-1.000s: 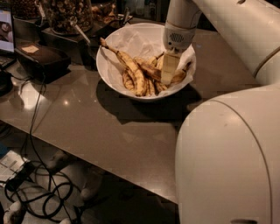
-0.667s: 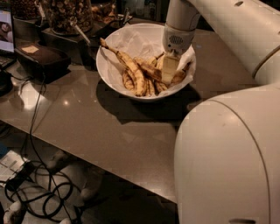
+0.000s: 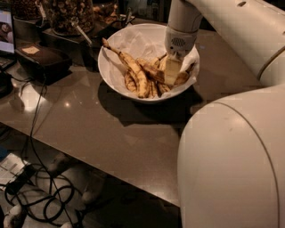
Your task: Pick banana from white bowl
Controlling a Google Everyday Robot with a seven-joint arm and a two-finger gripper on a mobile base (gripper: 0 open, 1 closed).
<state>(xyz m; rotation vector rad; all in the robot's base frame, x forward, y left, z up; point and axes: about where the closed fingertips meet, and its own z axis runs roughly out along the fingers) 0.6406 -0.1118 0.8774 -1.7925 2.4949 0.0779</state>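
Observation:
The white bowl (image 3: 111, 75) with a crinkled paper liner stands on the brown counter and holds several overripe bananas. The plump, brown-mottled banana (image 3: 150, 70) lies near the bowl's middle, next to a longer streaked banana with a thin stem (image 3: 132, 67). My gripper (image 3: 172, 72) reaches down from the white arm into the right half of the bowl. Its tip is at the right end of the plump banana and hides that end. A further banana end (image 3: 181, 79) shows just right of the gripper.
Dark trays and jars of snacks (image 3: 67, 13) stand behind the bowl at the back left. A black box (image 3: 42, 60) sits left of the bowl. Cables (image 3: 40, 196) lie on the floor below the counter edge. My white body (image 3: 231, 160) fills the lower right.

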